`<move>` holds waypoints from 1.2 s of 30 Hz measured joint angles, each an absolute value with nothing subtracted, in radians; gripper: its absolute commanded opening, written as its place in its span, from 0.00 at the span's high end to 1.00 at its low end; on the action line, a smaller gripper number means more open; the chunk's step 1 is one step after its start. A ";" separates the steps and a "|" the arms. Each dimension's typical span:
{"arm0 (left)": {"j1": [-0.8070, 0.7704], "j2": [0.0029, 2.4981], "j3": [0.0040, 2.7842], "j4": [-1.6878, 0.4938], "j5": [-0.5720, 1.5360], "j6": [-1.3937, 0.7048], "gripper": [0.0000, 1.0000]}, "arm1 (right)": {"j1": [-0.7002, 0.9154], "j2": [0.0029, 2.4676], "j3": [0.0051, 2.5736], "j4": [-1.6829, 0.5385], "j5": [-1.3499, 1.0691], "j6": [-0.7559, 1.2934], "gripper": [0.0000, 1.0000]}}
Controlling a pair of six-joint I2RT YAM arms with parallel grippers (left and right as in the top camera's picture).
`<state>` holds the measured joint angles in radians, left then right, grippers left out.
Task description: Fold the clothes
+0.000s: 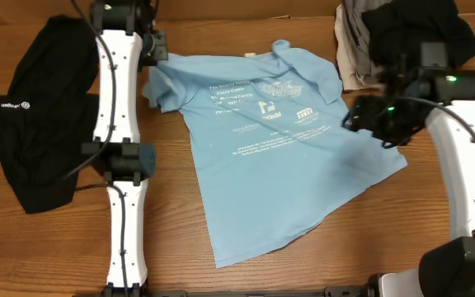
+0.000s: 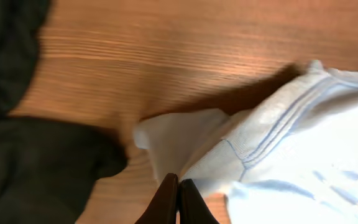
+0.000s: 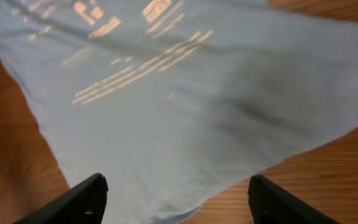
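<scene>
The light blue T-shirt (image 1: 279,140) with white print lies spread on the table's middle, collar toward the back. My left gripper (image 1: 153,68) is at its left sleeve. In the left wrist view the fingers (image 2: 178,186) are shut on the sleeve's pale edge (image 2: 185,140), which is raised and casts a shadow. The black top (image 1: 39,115) with a small white logo lies crumpled at the left, and shows in the left wrist view (image 2: 36,162). My right gripper (image 1: 357,115) hovers open and empty (image 3: 179,199) over the shirt's right edge (image 3: 185,112).
A heap of grey, beige and black garments (image 1: 369,41) sits at the back right corner, behind the right arm. The left arm (image 1: 122,165) stretches along the table between the black top and the T-shirt. Bare wooden table (image 1: 320,256) shows in front.
</scene>
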<state>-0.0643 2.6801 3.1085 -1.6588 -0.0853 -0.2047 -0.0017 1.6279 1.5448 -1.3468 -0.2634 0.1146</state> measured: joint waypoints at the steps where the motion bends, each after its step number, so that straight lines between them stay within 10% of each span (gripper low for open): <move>1: -0.063 2.660 3.111 -1.669 -0.095 -0.208 0.96 | 0.022 1.628 1.539 -1.347 -0.264 0.115 0.24; 19: 0.086 2.362 3.120 -1.687 -0.052 -0.173 0.80 | 0.262 1.630 1.344 -1.334 -0.258 0.207 0.36; 36: 0.208 2.171 3.061 -1.687 0.102 -0.123 0.48 | 0.504 1.627 1.088 -1.122 -0.154 0.474 0.15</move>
